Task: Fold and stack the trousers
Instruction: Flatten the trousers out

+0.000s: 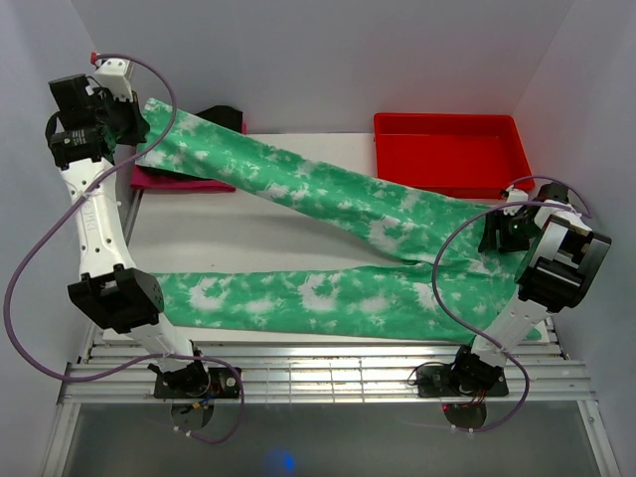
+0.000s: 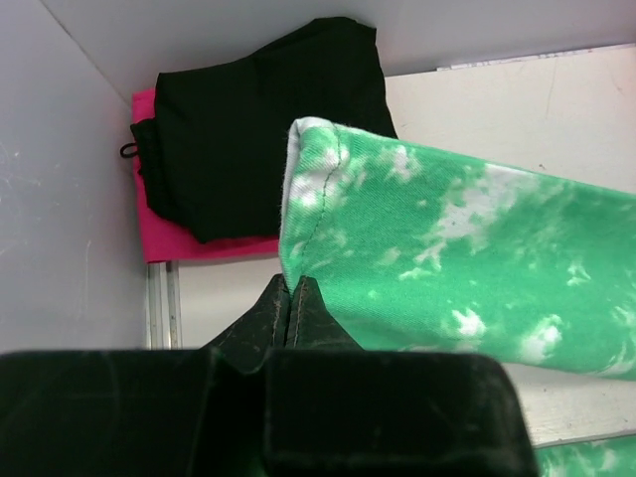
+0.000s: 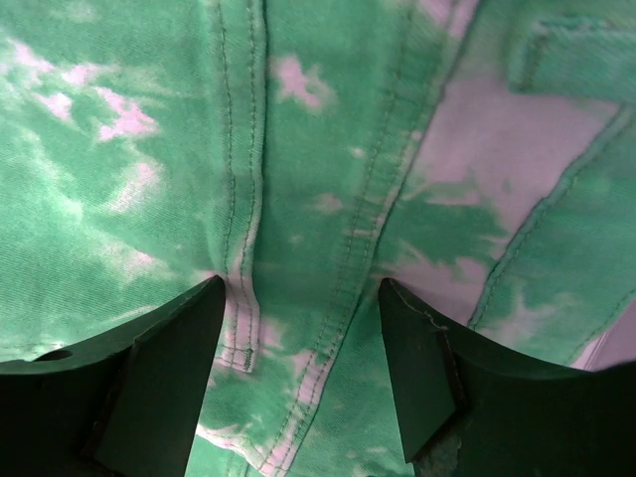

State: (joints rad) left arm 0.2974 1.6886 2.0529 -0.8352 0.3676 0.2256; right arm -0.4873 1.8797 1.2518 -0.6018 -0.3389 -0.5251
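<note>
Surroundings: a white table point(image 1: 248, 234) boxed in by pale walls point(image 1: 318, 50), with a slatted metal rail point(image 1: 328, 370) along its near edge by the arm bases.
Trousers, layout: the trousers point(image 1: 328, 199) lie spread in a sideways V. One leg runs flat along the near side of the table from left to right. The other leg slants from the right side up to the far left corner. The two legs meet at the waist end on the right.
Left gripper: the left gripper point(image 1: 137, 121) is at the far left corner, with its fingers point(image 2: 310, 308) pressed together on the lower corner of the slanting leg's hem. The wrist view shows the stitched cuff of the trousers point(image 2: 447, 248) fanning out to the right from the pinch.
Right gripper: the right gripper point(image 1: 502, 234) is over the waist end, pointing down at it. In its wrist view the right gripper point(image 3: 303, 288) has its jaws standing apart and holds nothing. The seams of the trousers point(image 3: 328, 149) run between the fingers. The view is too close to say whether the tips touch the cloth.
Far left corner: a black garment point(image 2: 258, 129) lies on top of a pink garment point(image 2: 159, 234), just beside and partly behind the pinched hem.
Far right: a red tray point(image 1: 447, 119) sits beyond the slanting leg, near the right arm.
</note>
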